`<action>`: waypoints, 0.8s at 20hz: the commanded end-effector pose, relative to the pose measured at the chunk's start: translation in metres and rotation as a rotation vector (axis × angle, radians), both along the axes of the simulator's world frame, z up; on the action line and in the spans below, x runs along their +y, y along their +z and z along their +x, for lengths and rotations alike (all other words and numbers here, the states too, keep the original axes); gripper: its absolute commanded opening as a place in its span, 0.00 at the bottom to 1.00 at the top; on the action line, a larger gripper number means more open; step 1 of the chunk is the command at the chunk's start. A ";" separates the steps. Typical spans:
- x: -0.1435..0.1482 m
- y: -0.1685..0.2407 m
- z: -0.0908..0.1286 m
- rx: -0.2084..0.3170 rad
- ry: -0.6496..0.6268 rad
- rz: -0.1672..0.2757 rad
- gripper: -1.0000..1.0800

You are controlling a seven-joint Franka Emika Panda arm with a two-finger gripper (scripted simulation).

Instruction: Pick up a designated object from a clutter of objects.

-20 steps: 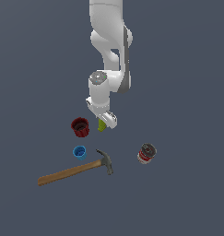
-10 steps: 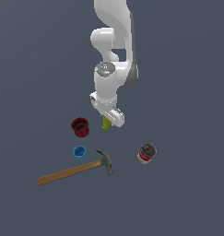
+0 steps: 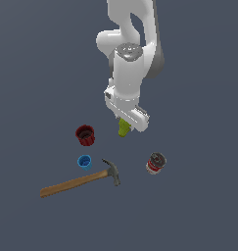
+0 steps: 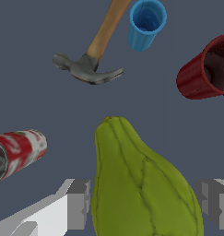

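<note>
The arm [image 3: 131,59] stands tall over the dark surface [image 3: 199,206], its wrist bent down toward the middle of the clutter, and compared with the earlier exterior pictures it sits higher and more upright, the wrist turned so its round end faces the camera. The hammer [image 3: 79,181] is the biggest loose thing, lying with its wooden handle toward the exterior view's left; it has not moved, nor have the red-labelled can [image 3: 155,163] standing upright, the dark red cup [image 3: 84,135] or the small blue cup [image 3: 84,162]. The gripper [image 4: 143,203] has its two grey fingers [image 4: 78,203] standing on either side of the pear [image 4: 141,184]; one finger is touching the fruit, the other shows a thin gap, so I cannot tell whether the grip is fully closed. In the exterior view the pear hangs below the hand, apparently clear of the surface and between the red cup and the can, where a second ago it looked lower. I judge the fruit light and rigid, with a smooth, rounded, ribbed skin that could slip sideways out of flat pads; the widest part of the body, where the fingers now stand, seems the best hold, not the narrow end.
</note>
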State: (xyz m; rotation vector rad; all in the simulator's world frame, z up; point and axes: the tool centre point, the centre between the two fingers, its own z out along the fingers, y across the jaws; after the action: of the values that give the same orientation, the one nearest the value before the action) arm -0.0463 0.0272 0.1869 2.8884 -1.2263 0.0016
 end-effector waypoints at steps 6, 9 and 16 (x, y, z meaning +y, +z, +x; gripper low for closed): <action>0.039 0.065 0.033 -0.001 0.000 0.000 0.00; 0.054 0.088 0.045 -0.001 0.000 0.001 0.00; 0.083 0.135 0.072 -0.001 0.000 0.002 0.00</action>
State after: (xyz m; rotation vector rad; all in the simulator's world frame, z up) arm 0.0197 0.1039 0.3111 2.8901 -1.2265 -0.0005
